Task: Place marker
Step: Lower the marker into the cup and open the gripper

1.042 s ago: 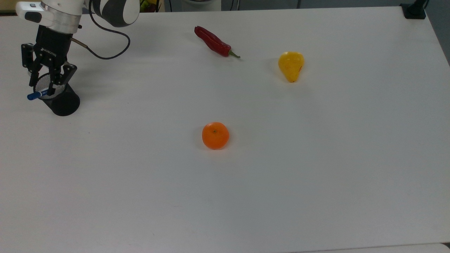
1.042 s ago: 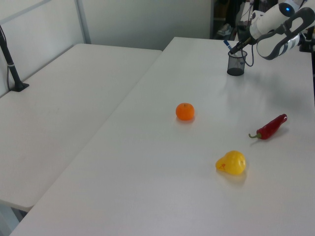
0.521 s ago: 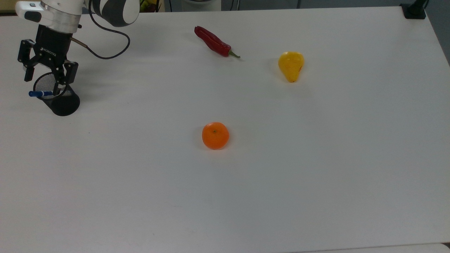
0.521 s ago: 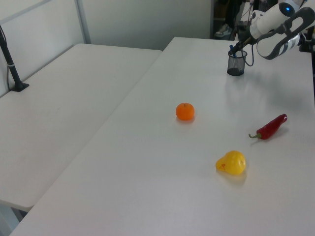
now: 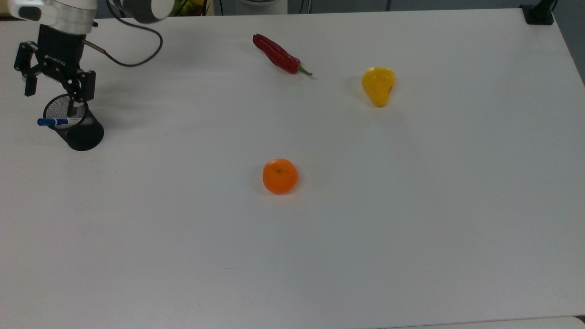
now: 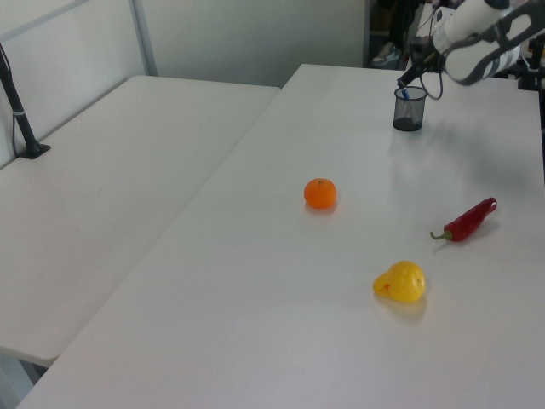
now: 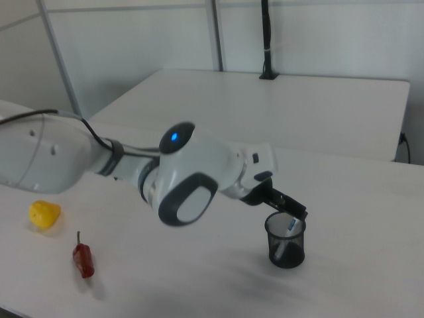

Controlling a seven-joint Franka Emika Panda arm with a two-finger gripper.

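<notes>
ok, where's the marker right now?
In the black mesh cup at the top view's far left, the marker leans on the rim, blue cap poking out, with the open gripper just above.

You have one slim white marker with a blue cap, one black mesh cylindrical pen cup, one round orange fruit, one yellow pear-shaped fruit and one long red chilli pepper with a green stem. You have one white table under them, and one black two-finger gripper.
</notes>
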